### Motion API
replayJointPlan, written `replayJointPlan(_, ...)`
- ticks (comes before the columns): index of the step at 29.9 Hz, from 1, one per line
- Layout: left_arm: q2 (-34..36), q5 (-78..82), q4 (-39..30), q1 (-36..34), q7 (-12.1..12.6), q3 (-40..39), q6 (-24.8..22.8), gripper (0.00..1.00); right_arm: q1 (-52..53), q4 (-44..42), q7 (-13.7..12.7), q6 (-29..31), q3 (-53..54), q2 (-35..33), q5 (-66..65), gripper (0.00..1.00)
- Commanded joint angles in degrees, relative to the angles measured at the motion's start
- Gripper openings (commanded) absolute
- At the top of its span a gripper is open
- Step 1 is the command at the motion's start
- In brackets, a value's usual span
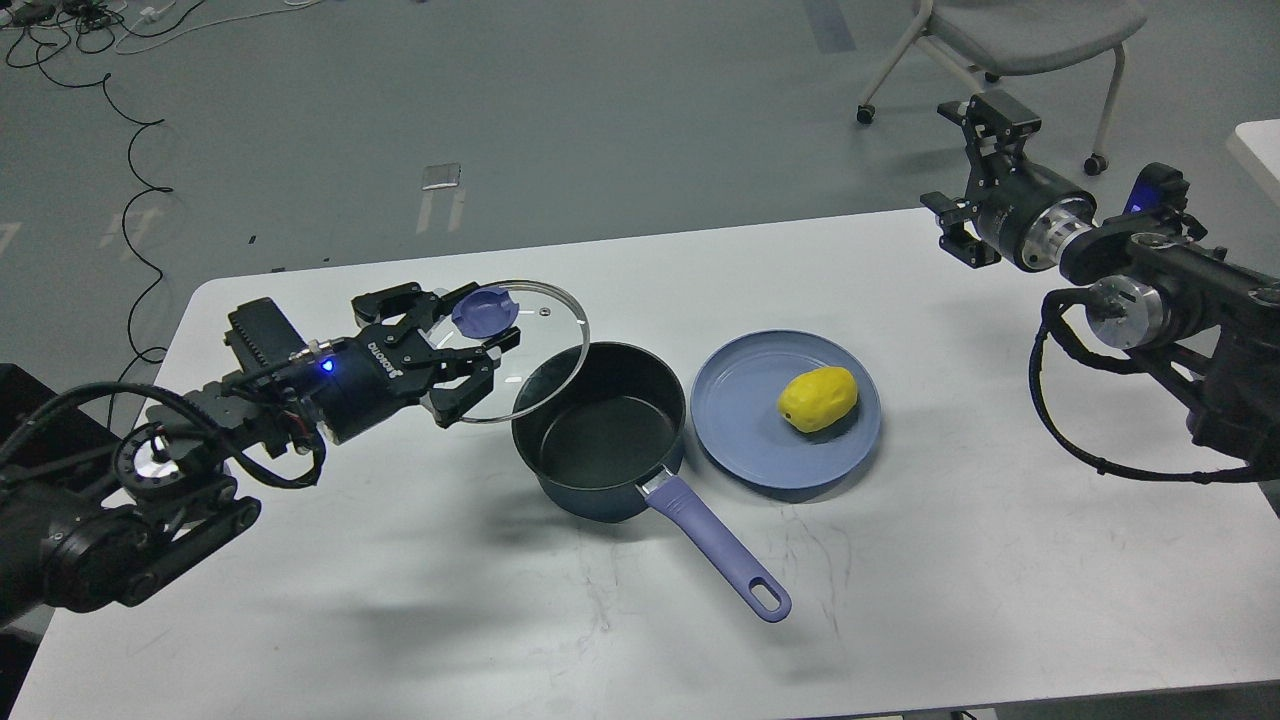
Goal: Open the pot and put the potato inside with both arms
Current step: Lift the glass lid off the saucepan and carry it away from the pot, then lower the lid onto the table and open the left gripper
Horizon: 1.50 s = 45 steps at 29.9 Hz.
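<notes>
both arms are cut off at the frame edges. at upper right the right gripper (968, 172) is small and dark; i cannot tell how far apart its fingers are. at centre left the left gripper (462, 340) pinches the purple knob of the glass lid (545, 335), tilted beside the open pot (600, 430). the potato (818, 398) lies on the blue plate (740, 440), right of centre.

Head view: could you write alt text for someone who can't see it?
The robot's left pincer holds a glass lid by its purple knob, lifted beside an open dark pot with a purple handle on a white table. A yellow potato lies on a blue plate right of the pot, and the right pincer hangs apart above the table's far right corner.
</notes>
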Motion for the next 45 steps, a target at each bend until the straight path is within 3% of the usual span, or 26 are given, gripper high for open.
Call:
replayJointPlan(1, 1.95, -1.86, 0.51, 1.48, -0.01, 0.01, -0.01, 0.39, 0.03, 0.06, 0.22, 0.0, -1.07, 0.01, 0.01, 1.0)
replayJointPlan(7, 2.57, -2.3, 4.72, 7.01, -0.01, 0.01, -0.01, 0.39, 0.12, 0.14, 0.22, 0.0, -1.07, 0.01, 0.01, 1.0)
replayJointPlan(13, 0.29, -5.45, 13.51, 10.53, -0.01, 0.01, -0.01, 0.39, 0.12, 0.41, 0.22, 0.0, -1.07, 0.01, 0.1, 1.0)
replayJointPlan(27, -1.57, -7.13, 15.45, 12.47, -0.01, 0.01, -0.01, 0.42, 0.12, 0.49, 0.22, 0.0, -1.16, 0.01, 0.1, 1.0)
replayJointPlan(30, -1.91, -8.79, 15.89, 12.55, -0.01, 0.01, -0.01, 0.6, 0.12, 0.49, 0.22, 0.0, -1.16, 0.01, 0.1, 1.0)
replayJointPlan(33, -2.88, -9.76, 17.38, 12.64, -0.01, 0.01, -0.01, 0.68, 0.12, 0.58, 0.22, 0.0, -1.16, 0.01, 0.1, 1.0)
replayJointPlan(34, -3.32, -9.85, 18.17, 12.64, -0.01, 0.01, -0.01, 0.79, 0.12, 0.58, 0.22, 0.0, -1.07, 0.01, 0.1, 1.0)
replayJointPlan(37, -4.29, -9.94, 19.06, 13.17, -0.01, 0.09, -0.01, 0.93, 0.2, 0.58, 0.22, 0.0, -1.16, 0.01, 0.1, 1.0)
replayJointPlan(45, -4.29, -10.03, 19.06, 13.96, -0.01, 0.09, -0.01, 0.97, 0.38, 0.58, 0.22, 0.09, -1.16, 0.01, 0.01, 1.0)
